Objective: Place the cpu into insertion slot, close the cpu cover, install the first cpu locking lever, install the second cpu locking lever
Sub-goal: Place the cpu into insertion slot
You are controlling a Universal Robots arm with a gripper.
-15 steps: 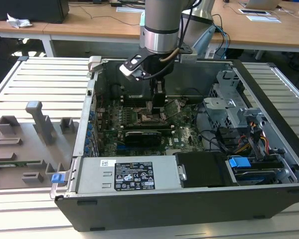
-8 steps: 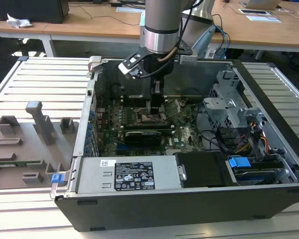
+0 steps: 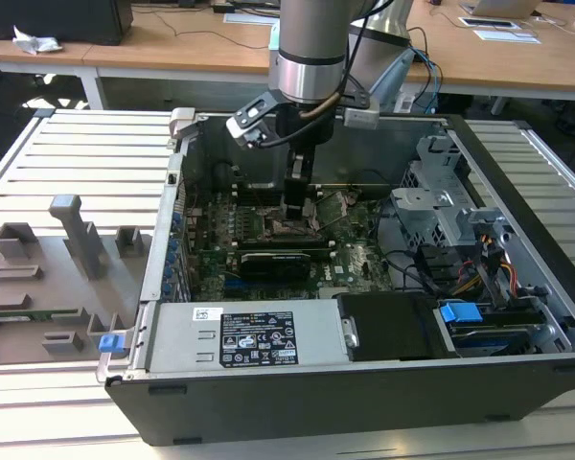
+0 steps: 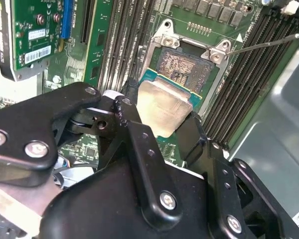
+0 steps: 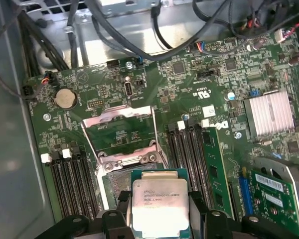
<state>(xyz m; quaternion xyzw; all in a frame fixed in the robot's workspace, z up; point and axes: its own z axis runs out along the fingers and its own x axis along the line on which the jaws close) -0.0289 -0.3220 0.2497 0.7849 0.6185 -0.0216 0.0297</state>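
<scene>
The black gripper is clamping the silvery-grey square cpu over the open metal socket's edge; lowering it offset is risking bent pins.

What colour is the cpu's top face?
The cpu has a silvery-grey metal top with a greenish rim, clearest in the first wrist view.

Slatted table bears computer case — grey fixture beside

Now seeing hand low inside open computer case, just above green motherboard. Grey power supply along near wall. Grey fixture tray on slatted bench, exterior view's left of case.
</scene>
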